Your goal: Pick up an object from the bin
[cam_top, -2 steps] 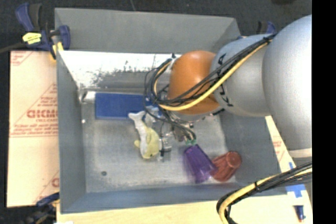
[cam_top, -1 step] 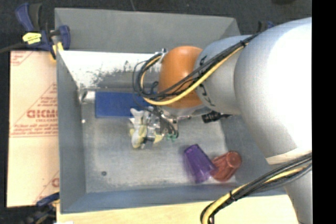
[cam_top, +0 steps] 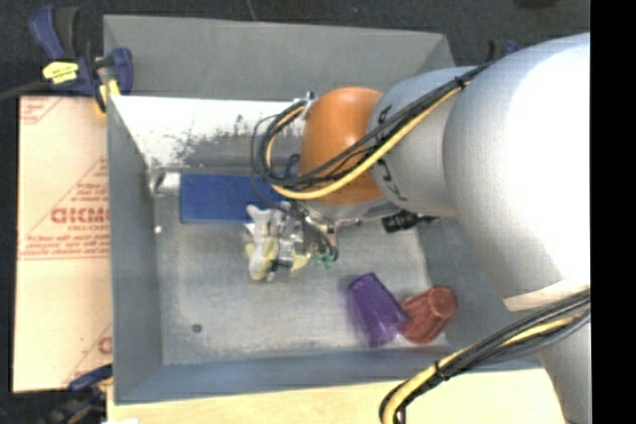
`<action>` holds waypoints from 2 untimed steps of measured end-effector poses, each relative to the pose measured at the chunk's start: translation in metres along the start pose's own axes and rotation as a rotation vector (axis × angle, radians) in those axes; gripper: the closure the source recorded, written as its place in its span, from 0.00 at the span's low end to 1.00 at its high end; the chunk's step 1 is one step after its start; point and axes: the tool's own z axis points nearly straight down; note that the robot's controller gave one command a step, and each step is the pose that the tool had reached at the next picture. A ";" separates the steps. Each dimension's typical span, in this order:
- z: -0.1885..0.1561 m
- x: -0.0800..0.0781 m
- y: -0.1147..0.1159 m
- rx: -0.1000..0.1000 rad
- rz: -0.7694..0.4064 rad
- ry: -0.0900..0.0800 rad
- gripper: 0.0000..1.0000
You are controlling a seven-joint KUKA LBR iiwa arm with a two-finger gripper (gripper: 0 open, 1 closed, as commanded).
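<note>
One gripper (cam_top: 283,248) low over floor of grey metal bin (cam_top: 139,313), just below-right of flat blue rectangular block (cam_top: 214,197), nearest thing; grip state cannot tell. Purple plastic cup (cam_top: 373,308) on side, touching red plastic cup (cam_top: 429,313), farther below-right of block.

The bin (cam_top: 134,253) is grey; purple cup (cam_top: 373,308), red cup (cam_top: 431,313) touching it, blue block (cam_top: 217,197) well apart.

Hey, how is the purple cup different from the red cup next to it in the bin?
The purple cup looks longer than the red cup. The purple cup lies left in the view, the red cup right of it. Both are small cups, side by side and touching.
</note>
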 end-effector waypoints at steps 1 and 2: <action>-0.049 0.001 -0.010 0.003 -0.031 0.004 1.00; -0.124 0.016 -0.004 0.003 -0.092 0.004 1.00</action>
